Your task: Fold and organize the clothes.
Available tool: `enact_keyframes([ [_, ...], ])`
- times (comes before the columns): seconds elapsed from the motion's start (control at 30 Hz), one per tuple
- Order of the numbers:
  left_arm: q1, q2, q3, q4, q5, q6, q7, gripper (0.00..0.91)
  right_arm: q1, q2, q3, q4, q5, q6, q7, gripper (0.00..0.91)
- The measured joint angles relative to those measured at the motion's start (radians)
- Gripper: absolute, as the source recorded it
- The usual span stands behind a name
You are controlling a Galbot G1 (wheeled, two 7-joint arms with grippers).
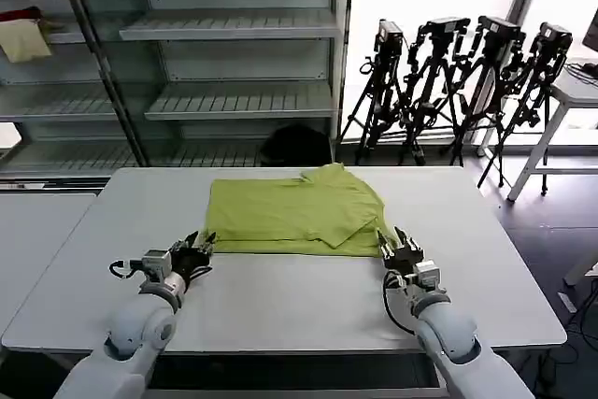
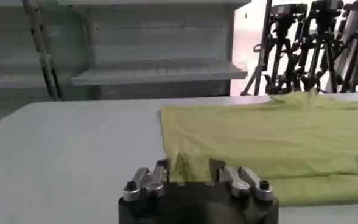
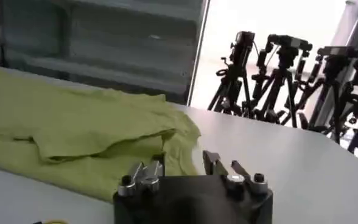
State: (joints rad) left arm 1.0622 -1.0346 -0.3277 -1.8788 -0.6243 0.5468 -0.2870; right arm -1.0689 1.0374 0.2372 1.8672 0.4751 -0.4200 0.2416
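Note:
The clothes are one lime-green T-shirt (image 1: 290, 212), lying partly folded on the white table (image 1: 299, 296), plain side up, with a sleeve flap doubled over on its right. My left gripper (image 1: 201, 248) is at the shirt's near left corner. In the left wrist view that gripper (image 2: 188, 167) is open, with the corner of the shirt (image 2: 258, 134) bunched between its fingers. My right gripper (image 1: 394, 242) is at the near right corner. In the right wrist view it (image 3: 185, 161) is open too, and the hem of the shirt (image 3: 75, 122) reaches in between its fingers.
A metal shelving rack (image 1: 234, 100) stands behind the table, with a pale cream cloth (image 1: 23, 39) on a left shelf. A black bundle (image 1: 294, 145) lies on the floor behind. Camera tripods (image 1: 458, 81) crowd the back right. Another table (image 1: 37, 221) adjoins on the left.

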Motion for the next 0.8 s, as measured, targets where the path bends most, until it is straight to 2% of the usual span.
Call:
enact_keyframes([
  [0.23, 0.02, 0.02, -0.018, -0.044, -0.044, 0.016, 0.004, 0.907, -0.031, -0.017, 0.038, 0.08, 0.134, -0.068, 0.027, 0.907],
  [0.5, 0.014, 0.009, -0.017, -0.035, -0.094, 0.025, 0.005, 0.907, -0.026, -0.005, 0.046, 0.073, 0.228, -0.094, 0.027, 0.907],
  [0.57, 0.009, 0.004, -0.016, -0.024, -0.102, 0.026, 0.007, 0.846, -0.018, -0.001, 0.044, 0.062, 0.241, -0.099, 0.025, 0.907],
  [0.6, 0.006, 0.002, -0.016, -0.019, -0.104, 0.026, 0.008, 0.846, -0.013, 0.002, 0.042, 0.056, 0.245, -0.102, 0.025, 0.907],
  [0.67, 0.001, -0.003, -0.016, -0.005, -0.111, 0.027, 0.01, 0.776, -0.002, 0.006, 0.037, 0.044, 0.254, -0.106, 0.024, 0.897],
  [0.73, -0.005, -0.006, -0.016, 0.009, -0.117, 0.028, 0.013, 0.615, 0.007, 0.009, 0.034, 0.034, 0.26, -0.108, 0.023, 0.846],
  [0.77, -0.008, -0.007, -0.016, 0.015, -0.119, 0.028, 0.013, 0.413, 0.012, 0.01, 0.032, 0.028, 0.263, -0.11, 0.022, 0.746],
  [0.8, -0.011, -0.008, -0.016, 0.022, -0.119, 0.028, 0.014, 0.343, 0.016, 0.012, 0.029, 0.023, 0.265, -0.112, 0.022, 0.635],
])
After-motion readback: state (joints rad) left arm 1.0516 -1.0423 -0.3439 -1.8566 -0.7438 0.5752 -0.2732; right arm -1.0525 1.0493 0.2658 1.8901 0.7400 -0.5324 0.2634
